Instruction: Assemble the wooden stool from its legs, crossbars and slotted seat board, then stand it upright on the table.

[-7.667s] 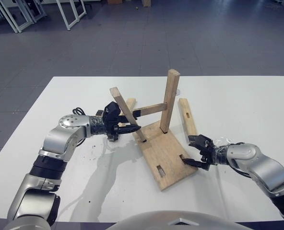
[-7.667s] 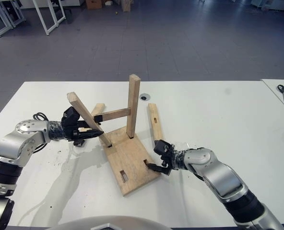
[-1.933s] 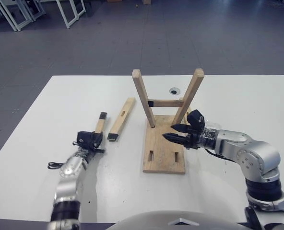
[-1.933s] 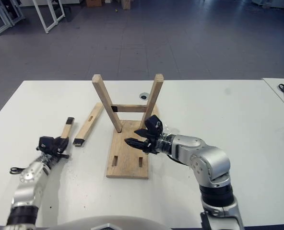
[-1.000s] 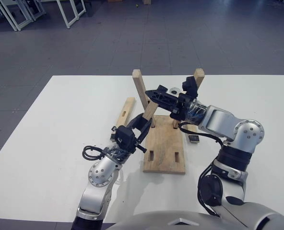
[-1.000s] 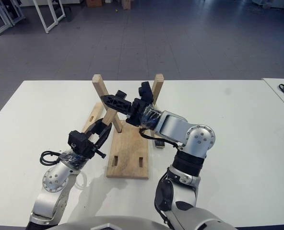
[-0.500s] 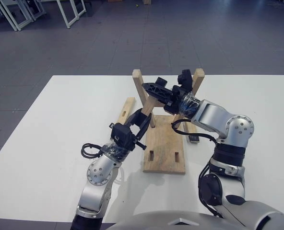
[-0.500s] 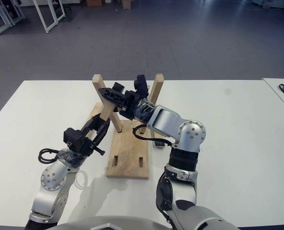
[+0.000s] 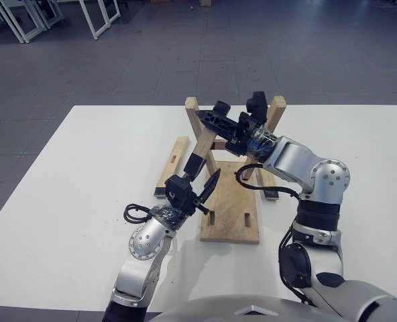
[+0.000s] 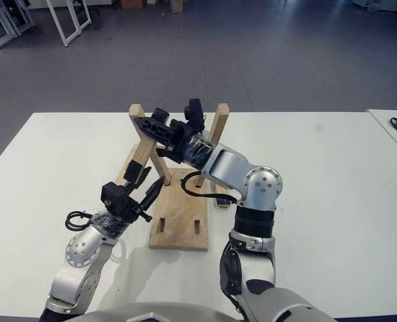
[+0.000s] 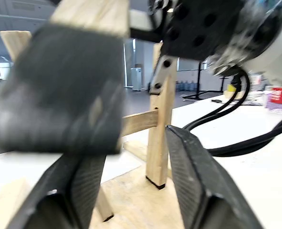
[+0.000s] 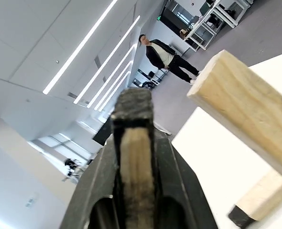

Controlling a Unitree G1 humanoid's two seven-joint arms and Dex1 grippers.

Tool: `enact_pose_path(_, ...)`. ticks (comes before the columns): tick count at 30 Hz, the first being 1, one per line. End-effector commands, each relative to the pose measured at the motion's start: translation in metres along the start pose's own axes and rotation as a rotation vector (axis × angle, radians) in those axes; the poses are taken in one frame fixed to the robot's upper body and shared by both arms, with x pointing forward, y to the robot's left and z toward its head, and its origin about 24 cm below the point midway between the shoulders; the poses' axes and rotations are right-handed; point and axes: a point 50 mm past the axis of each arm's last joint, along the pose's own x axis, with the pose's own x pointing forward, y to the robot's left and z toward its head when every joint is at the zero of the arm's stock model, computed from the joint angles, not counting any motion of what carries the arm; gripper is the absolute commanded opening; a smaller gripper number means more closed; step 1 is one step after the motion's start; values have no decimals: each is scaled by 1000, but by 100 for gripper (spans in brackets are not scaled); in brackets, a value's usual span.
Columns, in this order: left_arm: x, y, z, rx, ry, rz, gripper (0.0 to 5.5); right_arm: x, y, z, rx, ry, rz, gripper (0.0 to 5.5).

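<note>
The slotted seat board [image 9: 229, 213] lies flat on the white table. Two legs [image 9: 200, 137] [image 9: 267, 131] stand in it, joined by a crossbar [image 9: 220, 144]. My right gripper [image 9: 215, 115] hangs beside the left leg's top, shut on the upper end of a black-tipped wooden bar [image 9: 200, 149] [image 12: 134, 162] that slants down toward me. My left gripper [image 9: 208, 188] is open just below the bar's lower black end [image 11: 60, 90], over the board's left edge, with nothing between its fingers [image 11: 191, 176].
A loose leg [image 9: 174, 157] lies on the table left of the board, and another [image 9: 265, 184] lies on its right under my right forearm. A black cable [image 9: 135, 215] loops by my left wrist. Scissors [image 10: 396, 124] lie at the far right.
My right gripper has shut on the bar's upper end. My left gripper has let the bar go, opened and dropped lower toward the board.
</note>
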Motion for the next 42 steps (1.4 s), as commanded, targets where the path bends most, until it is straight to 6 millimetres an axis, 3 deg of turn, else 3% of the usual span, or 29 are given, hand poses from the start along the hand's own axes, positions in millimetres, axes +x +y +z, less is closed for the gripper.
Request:
enact_pose_path(1, -1, -1, -3, -26, 45, -42, 280, -18, -12, -1, -90, 5, -96, 41)
enact_pose_path(4, -10, 5, -11, -45, 104, -12, 332, -76, -18, 1, -201, 76, -195, 41)
enact_pose_path(6, -15, 9, -15, -53, 126, 19, 368, -104, -15, 3, -256, 142, -240, 41)
enact_pose_path(9, -14, 9, -22, -31, 165, 45, 416, -116, -24, 14, -377, 161, -384, 41)
enact_pose_path(12, -8, 10, -26, -9, 192, 53, 422, -96, -54, 27, -529, 47, -598, 41)
enact_pose_path(15, -4, 13, -27, 12, 202, 56, 422, -72, -71, 32, -684, -47, -707, 41)
enact_pose_path(19, -4, 12, -28, 16, 208, 80, 422, -55, -85, 43, -739, -184, -774, 41)
enact_pose_path(24, -3, 13, -29, 25, 212, 87, 422, -69, -85, 43, -738, -199, -789, 41)
enact_pose_path(27, -2, 12, -30, 21, 211, 98, 422, -79, -93, 53, -771, -223, -852, 41)
enact_pose_path(42, 0, 12, -31, 26, 209, 96, 422, -75, -124, 36, -728, -164, -896, 41)
